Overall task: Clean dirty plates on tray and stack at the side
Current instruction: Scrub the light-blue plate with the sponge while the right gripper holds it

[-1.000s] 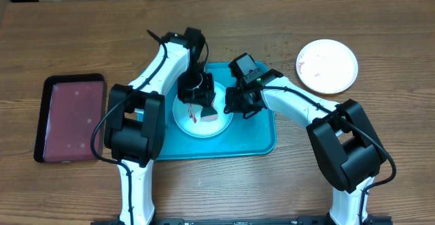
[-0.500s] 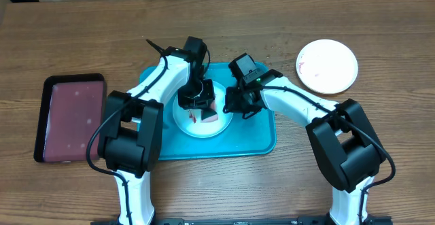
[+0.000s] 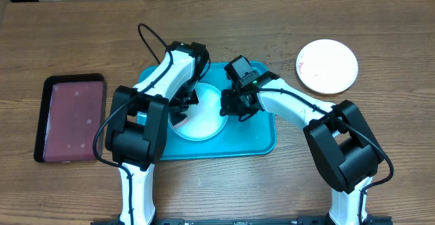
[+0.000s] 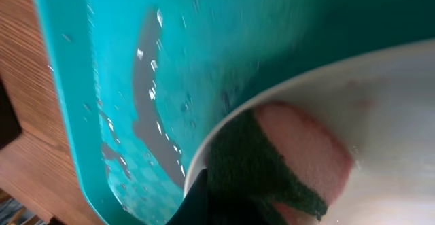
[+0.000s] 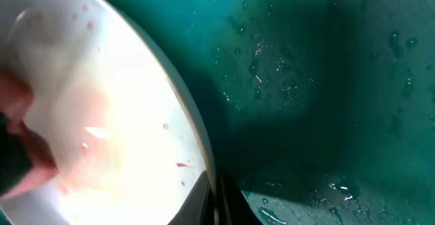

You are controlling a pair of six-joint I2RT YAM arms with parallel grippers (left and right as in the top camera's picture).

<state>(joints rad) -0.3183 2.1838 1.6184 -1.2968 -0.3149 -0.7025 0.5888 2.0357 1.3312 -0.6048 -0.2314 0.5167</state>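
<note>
A pale plate (image 3: 204,119) lies on the turquoise tray (image 3: 262,140). My left gripper (image 3: 182,109) is shut on a pink sponge with a green scrub face (image 4: 272,160) and presses it on the plate's left part (image 4: 380,109). My right gripper (image 3: 228,104) is shut on the plate's right rim (image 5: 204,164); small red specks remain on the plate (image 5: 122,116). A white plate (image 3: 327,65) with faint red smears sits on the table at the far right. No third plate is in view.
A black-rimmed maroon tray (image 3: 71,116) lies on the wooden table at the left. The turquoise tray floor is wet (image 4: 149,102), also in the right wrist view (image 5: 326,82). Cardboard runs along the table's far edge.
My left gripper has dragged the sponge from the plate's middle to its left side, and the red smear there is gone. My right gripper keeps its hold on the rim.
</note>
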